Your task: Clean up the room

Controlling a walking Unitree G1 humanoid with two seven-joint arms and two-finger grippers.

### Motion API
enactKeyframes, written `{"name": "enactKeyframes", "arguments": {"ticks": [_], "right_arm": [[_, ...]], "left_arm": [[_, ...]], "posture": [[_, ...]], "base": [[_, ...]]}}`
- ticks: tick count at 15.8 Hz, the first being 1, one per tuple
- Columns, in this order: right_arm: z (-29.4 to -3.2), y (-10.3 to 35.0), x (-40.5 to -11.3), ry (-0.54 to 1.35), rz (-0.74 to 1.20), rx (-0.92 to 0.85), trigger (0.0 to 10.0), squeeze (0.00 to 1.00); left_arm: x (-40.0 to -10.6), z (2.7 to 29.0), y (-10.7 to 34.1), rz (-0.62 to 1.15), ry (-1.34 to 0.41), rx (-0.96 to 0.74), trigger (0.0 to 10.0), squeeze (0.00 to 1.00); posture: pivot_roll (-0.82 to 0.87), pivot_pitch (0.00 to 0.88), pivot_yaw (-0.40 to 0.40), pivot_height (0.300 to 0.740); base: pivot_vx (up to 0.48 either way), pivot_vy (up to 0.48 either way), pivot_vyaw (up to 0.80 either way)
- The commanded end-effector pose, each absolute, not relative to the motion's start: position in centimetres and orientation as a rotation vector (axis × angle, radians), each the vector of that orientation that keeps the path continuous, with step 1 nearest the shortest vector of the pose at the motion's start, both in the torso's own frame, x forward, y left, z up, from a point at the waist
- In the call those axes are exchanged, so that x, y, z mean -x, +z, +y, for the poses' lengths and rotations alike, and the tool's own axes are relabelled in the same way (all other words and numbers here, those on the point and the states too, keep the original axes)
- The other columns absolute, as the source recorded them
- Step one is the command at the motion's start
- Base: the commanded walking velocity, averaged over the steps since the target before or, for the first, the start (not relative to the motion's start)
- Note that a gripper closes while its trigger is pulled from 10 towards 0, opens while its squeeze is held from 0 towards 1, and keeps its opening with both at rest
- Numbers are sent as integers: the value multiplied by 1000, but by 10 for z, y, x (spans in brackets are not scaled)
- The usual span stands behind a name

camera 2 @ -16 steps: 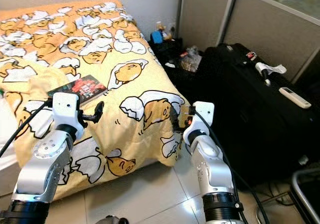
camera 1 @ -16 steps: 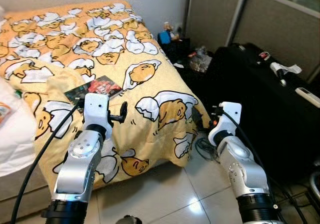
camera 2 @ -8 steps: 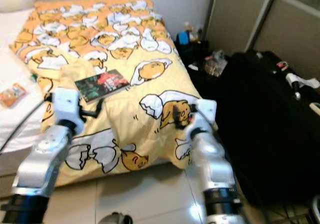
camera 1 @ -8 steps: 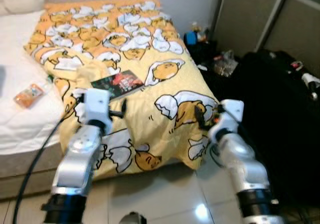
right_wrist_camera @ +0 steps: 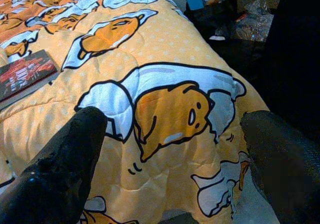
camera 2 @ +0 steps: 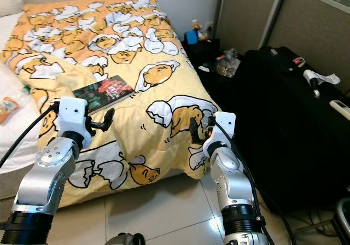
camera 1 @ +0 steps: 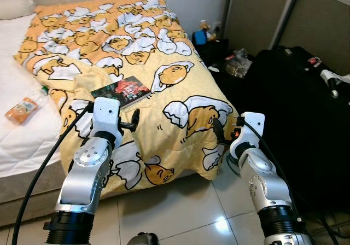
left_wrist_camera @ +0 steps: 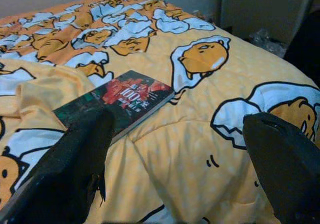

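Note:
A dark book point(camera 1: 121, 91) with a red cover picture lies on the yellow cartoon-print blanket point(camera 1: 142, 48) of the bed. It also shows in the left wrist view, book point(left_wrist_camera: 115, 101). A clear bottle with an orange label lies on the white sheet at the left. My left gripper point(camera 1: 130, 124) hovers open just short of the book, its fingers point(left_wrist_camera: 75, 169) spread wide with nothing between them. My right gripper point(camera 1: 220, 131) is open over the blanket's drooping corner point(right_wrist_camera: 170, 109), holding nothing.
A large black suitcase point(camera 1: 295, 103) with white items on it fills the right side. Small clutter, a blue object point(camera 1: 198, 37) and a crinkled plastic bag point(camera 1: 238, 64), sits between bed and wall. A pillow point(camera 1: 16, 5) lies far left. Pale floor tiles point(camera 1: 180, 212) lie below.
The camera has swung left, so more of the white sheet and the orange-labelled bottle now show. Both arms keep the same raised pose, and nothing on the bed has moved.

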State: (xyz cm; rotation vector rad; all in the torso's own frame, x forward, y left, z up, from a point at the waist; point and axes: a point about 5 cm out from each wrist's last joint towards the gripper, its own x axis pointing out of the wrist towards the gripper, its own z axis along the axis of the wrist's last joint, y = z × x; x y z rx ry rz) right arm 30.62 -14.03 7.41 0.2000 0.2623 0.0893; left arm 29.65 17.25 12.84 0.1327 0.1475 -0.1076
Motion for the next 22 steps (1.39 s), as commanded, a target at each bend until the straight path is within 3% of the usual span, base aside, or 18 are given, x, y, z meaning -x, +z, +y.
{"name": "enactKeyframes", "arguments": {"ticks": [1,22], "right_arm": [[-137,77,-309,103,257,-217,10000,0],[-133,74,-309,120,273,-246,10000,0]], "left_arm": [[-299,172,132,146,-115,-151,10000,0],[-301,173,132,162,-133,-168,10000,0]], "posture": [[-92,0,33,740],[-85,0,36,740]], "base": [[0,285,0],[0,299,0]]}}
